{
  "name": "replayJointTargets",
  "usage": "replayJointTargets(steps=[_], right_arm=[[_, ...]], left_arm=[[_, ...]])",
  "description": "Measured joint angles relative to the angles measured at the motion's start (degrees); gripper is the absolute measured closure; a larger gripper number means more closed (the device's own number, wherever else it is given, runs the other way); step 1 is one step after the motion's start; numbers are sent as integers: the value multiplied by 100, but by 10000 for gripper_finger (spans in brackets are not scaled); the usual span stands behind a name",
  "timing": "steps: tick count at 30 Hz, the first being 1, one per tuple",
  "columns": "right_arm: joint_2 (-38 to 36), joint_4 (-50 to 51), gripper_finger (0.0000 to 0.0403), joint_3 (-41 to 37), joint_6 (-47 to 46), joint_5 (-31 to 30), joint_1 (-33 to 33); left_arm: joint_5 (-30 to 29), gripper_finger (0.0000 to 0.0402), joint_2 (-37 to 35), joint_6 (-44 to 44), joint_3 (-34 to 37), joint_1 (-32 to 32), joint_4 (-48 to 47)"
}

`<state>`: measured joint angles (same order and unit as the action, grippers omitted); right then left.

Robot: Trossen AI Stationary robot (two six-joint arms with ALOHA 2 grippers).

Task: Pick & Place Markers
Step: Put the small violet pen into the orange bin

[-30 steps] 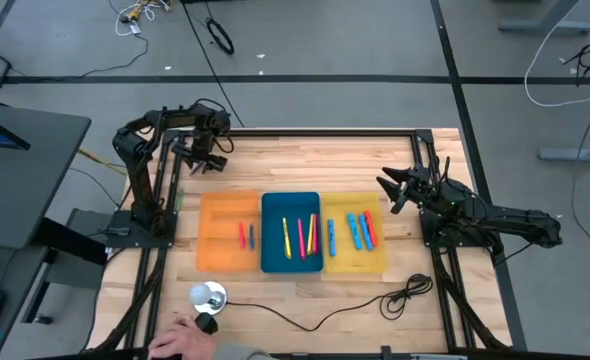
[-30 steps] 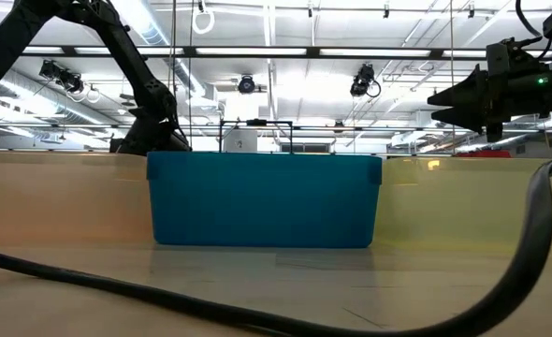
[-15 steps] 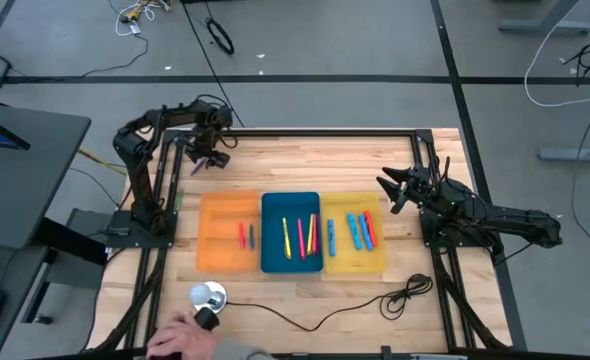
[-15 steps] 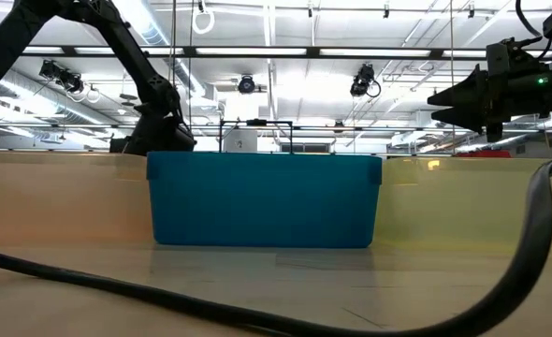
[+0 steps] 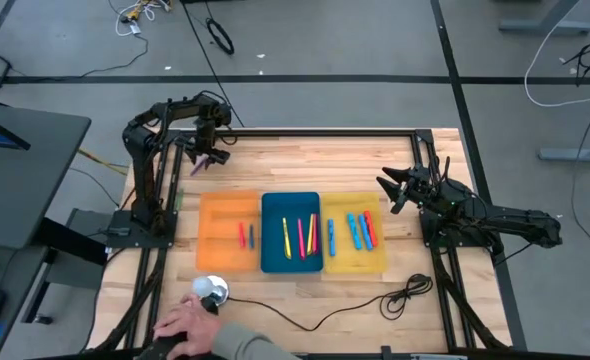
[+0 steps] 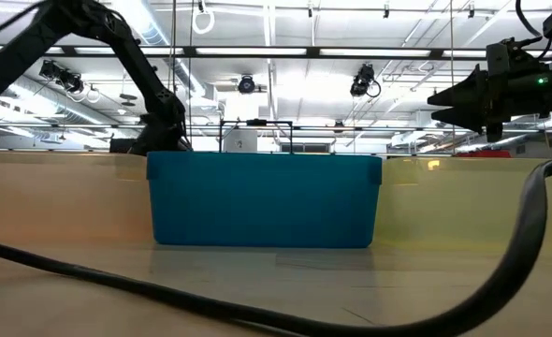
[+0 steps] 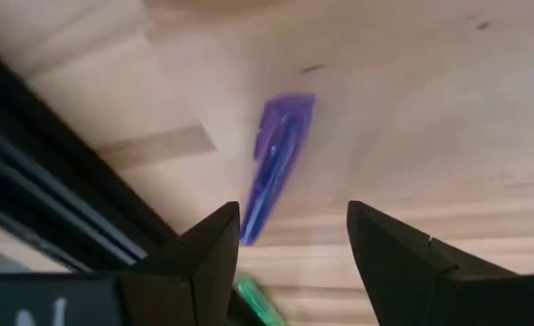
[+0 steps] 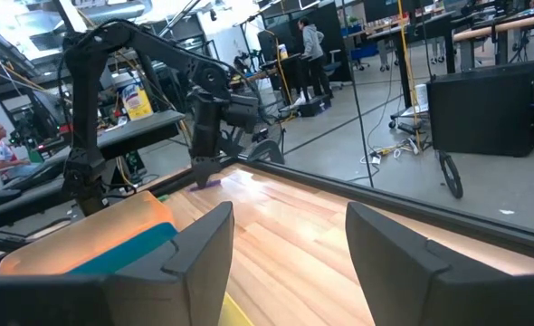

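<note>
Fingers of the left gripper [image 7: 290, 249] stand apart just above a purple marker [image 7: 275, 165] lying on the desk [image 5: 305, 160], not touching it. Right gripper [image 5: 387, 190] hovers open, well apart, over the yellow tray [image 5: 375, 262].

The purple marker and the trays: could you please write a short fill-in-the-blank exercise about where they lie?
1. The purple marker lies on the bare ____, outside all trays.
2. The open left gripper hovers over a marker coloured ____.
3. The middle tray is coloured ____.
4. The orange tray holds ____ markers.
Missing words: table; purple; blue; two
</note>
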<state>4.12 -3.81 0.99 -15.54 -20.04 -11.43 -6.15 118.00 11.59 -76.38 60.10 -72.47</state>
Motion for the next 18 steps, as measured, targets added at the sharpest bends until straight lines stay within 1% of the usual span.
replayJointTargets(steps=[3,5,9,14,18], right_arm=[[0,0,188,0,0,1,-1],[0,0,188,0,-1,-1,-1],[0,0,188,0,-1,1,1],[0,0,188,0,-1,0,1],[0,0,188,0,0,1,1]], left_arm=[[66,191,280,-210,-191,-1,-353],[65,191,375,-316,-268,-25,-405],[90,191,397,-337,-294,-50,-433],[134,191,401,-503,-481,63,-501],[283,191,402,-630,-490,153,-550]])
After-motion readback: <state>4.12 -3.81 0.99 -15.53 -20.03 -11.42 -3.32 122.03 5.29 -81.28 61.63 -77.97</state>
